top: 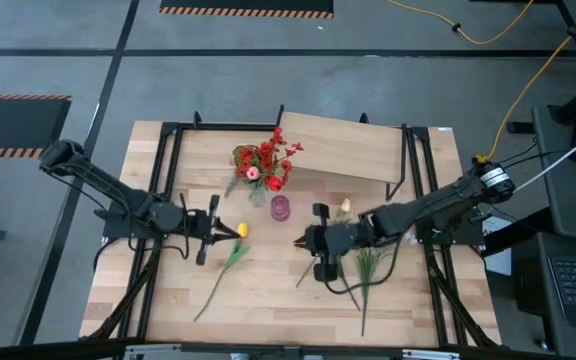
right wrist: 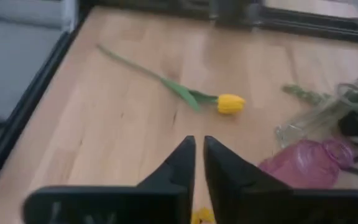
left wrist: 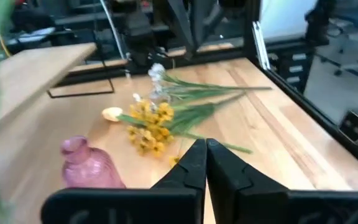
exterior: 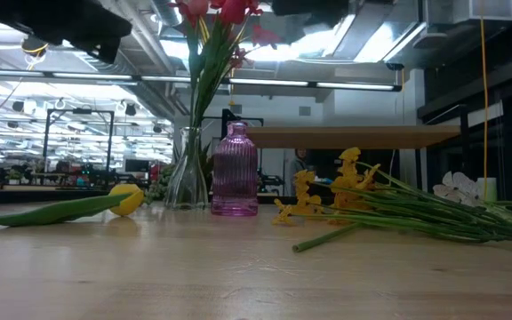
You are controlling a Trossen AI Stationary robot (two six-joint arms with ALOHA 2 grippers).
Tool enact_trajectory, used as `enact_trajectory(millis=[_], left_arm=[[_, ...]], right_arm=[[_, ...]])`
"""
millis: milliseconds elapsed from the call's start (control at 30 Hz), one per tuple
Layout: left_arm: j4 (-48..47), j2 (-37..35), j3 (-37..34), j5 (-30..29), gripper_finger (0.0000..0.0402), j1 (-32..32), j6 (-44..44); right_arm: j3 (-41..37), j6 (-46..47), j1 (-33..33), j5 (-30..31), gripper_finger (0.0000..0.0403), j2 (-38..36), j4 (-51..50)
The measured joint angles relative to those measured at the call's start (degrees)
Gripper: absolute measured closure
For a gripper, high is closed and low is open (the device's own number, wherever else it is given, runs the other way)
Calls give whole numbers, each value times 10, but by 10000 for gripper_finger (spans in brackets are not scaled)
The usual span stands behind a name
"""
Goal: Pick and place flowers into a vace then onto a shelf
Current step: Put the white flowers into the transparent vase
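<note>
while both hands closed: one yellow tulip (top: 241, 230), two vases.

Overhead, table-level, two wrist views, all sharing pink vase (top: 280, 207)
</note>
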Motion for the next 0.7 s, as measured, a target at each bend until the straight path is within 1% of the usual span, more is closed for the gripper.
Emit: enact_trajectory(millis=[67,133,200,267,433,533,633,700], left_arm=[[7,14,0,-27,398,-16,0],[7,27,0,-45,400,-27,0],[7,36,0,-46,400,-35,0],[7,44,0,-45,400,-43,0],[7,51,0,-44,400,-58,-6],[7,52,0,-43,400,-66,-16],[7,52,0,-43,399,-76,-12],[6,52,0,-43,400,-80,-4]], right_arm=[[0,48,22,55,395,3,-11],[0,93,46,94,395,8,-17],[0,137,70,123,396,14,-16],[0,183,92,139,399,20,-19],[0,331,129,140,401,31,-80],[0,459,148,141,401,31,-155],[7,584,168,127,401,32,-211],[24,636,180,112,402,45,-239]])
